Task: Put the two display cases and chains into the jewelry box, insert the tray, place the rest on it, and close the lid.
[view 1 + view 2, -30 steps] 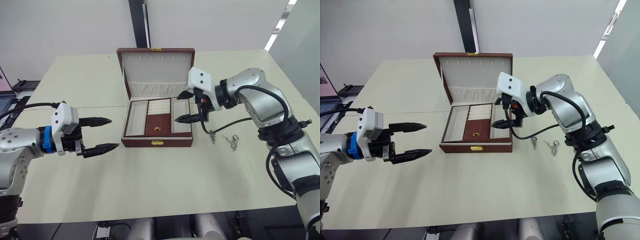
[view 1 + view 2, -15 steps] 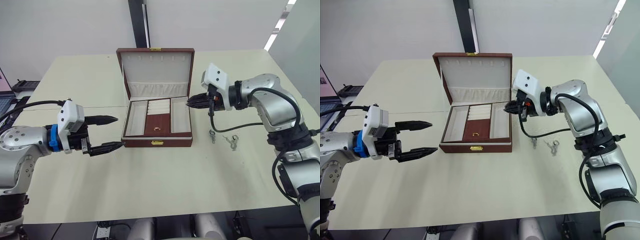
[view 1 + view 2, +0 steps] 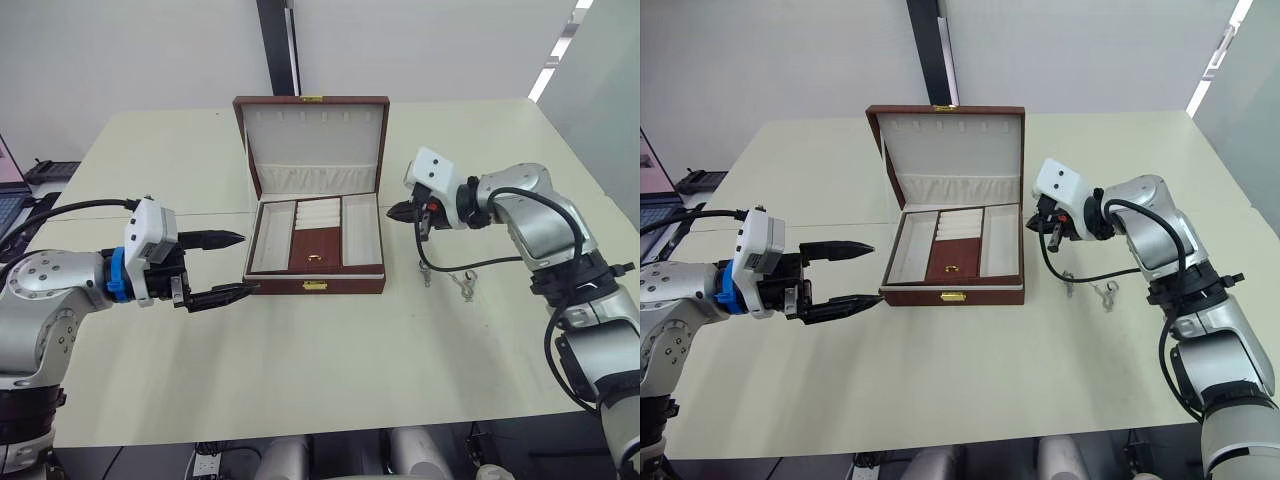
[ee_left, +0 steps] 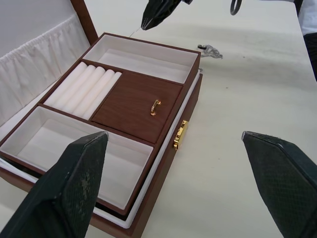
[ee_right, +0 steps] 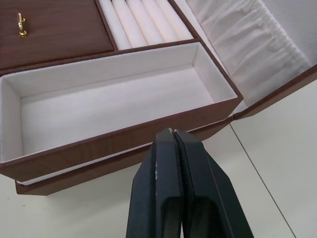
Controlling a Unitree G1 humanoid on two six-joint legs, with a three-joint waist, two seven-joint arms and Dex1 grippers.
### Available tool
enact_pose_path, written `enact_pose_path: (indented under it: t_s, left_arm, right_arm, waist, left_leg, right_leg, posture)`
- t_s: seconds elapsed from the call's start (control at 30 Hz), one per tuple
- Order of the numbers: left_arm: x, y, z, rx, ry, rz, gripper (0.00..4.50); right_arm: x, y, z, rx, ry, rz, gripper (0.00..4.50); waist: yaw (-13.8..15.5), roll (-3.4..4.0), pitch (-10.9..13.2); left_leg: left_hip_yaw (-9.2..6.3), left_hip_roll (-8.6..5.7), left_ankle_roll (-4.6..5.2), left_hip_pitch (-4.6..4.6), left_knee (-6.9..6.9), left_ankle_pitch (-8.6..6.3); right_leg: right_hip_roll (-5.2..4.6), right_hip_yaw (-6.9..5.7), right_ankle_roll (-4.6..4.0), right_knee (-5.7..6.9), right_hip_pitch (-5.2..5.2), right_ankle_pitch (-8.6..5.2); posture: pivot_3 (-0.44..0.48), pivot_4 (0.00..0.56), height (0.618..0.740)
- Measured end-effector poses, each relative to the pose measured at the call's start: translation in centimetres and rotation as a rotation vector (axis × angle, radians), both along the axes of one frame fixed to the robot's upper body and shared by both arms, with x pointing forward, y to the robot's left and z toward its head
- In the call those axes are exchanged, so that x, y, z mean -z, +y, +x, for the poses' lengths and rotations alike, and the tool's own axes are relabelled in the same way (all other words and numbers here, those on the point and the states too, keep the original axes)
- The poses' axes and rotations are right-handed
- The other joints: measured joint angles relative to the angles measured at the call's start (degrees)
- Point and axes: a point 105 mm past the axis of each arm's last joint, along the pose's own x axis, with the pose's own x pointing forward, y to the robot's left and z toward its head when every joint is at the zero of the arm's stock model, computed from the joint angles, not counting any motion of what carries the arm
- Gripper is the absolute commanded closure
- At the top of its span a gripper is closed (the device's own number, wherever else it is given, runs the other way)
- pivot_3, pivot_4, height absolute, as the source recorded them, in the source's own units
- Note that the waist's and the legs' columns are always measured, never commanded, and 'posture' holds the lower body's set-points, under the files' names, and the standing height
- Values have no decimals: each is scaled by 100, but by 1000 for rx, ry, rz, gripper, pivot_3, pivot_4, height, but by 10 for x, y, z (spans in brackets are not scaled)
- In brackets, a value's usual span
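Observation:
The brown jewelry box (image 3: 315,284) stands mid-table with its lid (image 3: 312,140) upright. A cream tray (image 4: 139,58) with several compartments and a brown panel with a gold handle (image 4: 156,106) sits inside. The compartments look empty. My left gripper (image 3: 246,263) is open, level with the box's front left corner. My right gripper (image 3: 392,211) is shut just right of the box's right wall (image 5: 124,134), with nothing visible between its fingers. Two small silver jewelry pieces (image 3: 425,270) (image 3: 462,283) lie on the table right of the box. The display cases and chains are hidden.
The right arm's black cable (image 3: 470,262) loops low over the silver pieces. A dark device (image 3: 45,170) and cables lie at the table's far left edge. A black post (image 3: 275,45) rises behind the table.
My right gripper has shut and drawn back from above the box's right compartment to just outside its right wall. My left gripper has moved closer to the box's front left corner, still open.

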Motion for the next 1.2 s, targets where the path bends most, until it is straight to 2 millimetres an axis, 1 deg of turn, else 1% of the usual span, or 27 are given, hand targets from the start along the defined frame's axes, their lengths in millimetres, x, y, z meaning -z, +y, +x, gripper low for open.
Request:
enact_pose_path:
  t_s: [0.13,0.3,0.57,0.67,0.77,0.83,0.87,0.93,1.03,1.2]
  left_arm:
    - [1,-1,0,7,2,-6,0]
    - [0,-1,0,12,0,-6,0]
    - [1,-1,0,12,-1,-6,0]
    - [2,-1,0,12,-2,-7,0]
    - [2,-1,0,10,-5,-9,0]
    - [2,-1,0,8,-5,-11,0]
    - [2,0,0,7,-5,-12,0]
    - [2,0,1,-1,-6,-19,0]
    - [4,1,1,-12,-1,-25,0]
    - [8,3,-1,-23,12,-26,0]
  right_arm:
    - [8,10,-1,-17,16,12,4460]
    - [12,16,-2,-25,17,-3,4460]
    - [14,20,-3,-34,17,-2,4460]
    - [9,24,-6,-59,8,16,4460]
    - [-1,39,-11,-118,-24,72,4460]
    - [-3,51,-14,-148,-35,103,4460]
    - [-3,55,-14,-155,-41,113,4460]
    - [-4,71,-10,-154,-59,159,4460]
    - [3,92,-5,-146,-59,212,4460]
    - [21,101,3,-109,-39,203,4460]
  waist:
    - [-4,0,0]
    - [-1,0,0]
    - [-2,0,0]
    - [-1,0,0]
    - [-10,0,0]
    - [-9,0,0]
    - [-7,0,0]
    - [-12,0,0]
    - [-14,0,0]
    - [0,0,0]
  left_leg:
    - [0,0,0,0,0,0]
    - [-1,-1,-1,0,0,0]
    - [0,-1,-1,0,0,0]
    - [0,0,-1,0,0,0]
    - [1,1,-1,2,-1,0]
    - [0,1,-1,2,-1,0]
    - [0,1,-1,1,0,0]
    - [4,0,-1,5,0,0]
    - [5,0,-1,8,-2,1]
    - [5,-3,-2,7,1,1]
  right_leg:
    - [0,1,0,1,0,0]
    - [0,0,0,0,0,0]
    - [0,1,0,0,0,0]
    - [0,1,0,0,-1,0]
    - [1,3,0,0,-1,0]
    - [1,3,0,1,-1,0]
    - [1,3,0,1,-1,0]
    - [1,7,0,3,-1,0]
    - [1,11,0,5,-2,0]
    - [0,15,0,5,-2,1]
  posture:
    - [0,150,740]
    - [0,150,740]
    - [0,150,740]
    - [0,150,740]
    - [0,150,740]
    - [0,150,740]
    - [0,150,740]
    - [0,150,740]
    - [0,150,740]
    - [0,150,740]
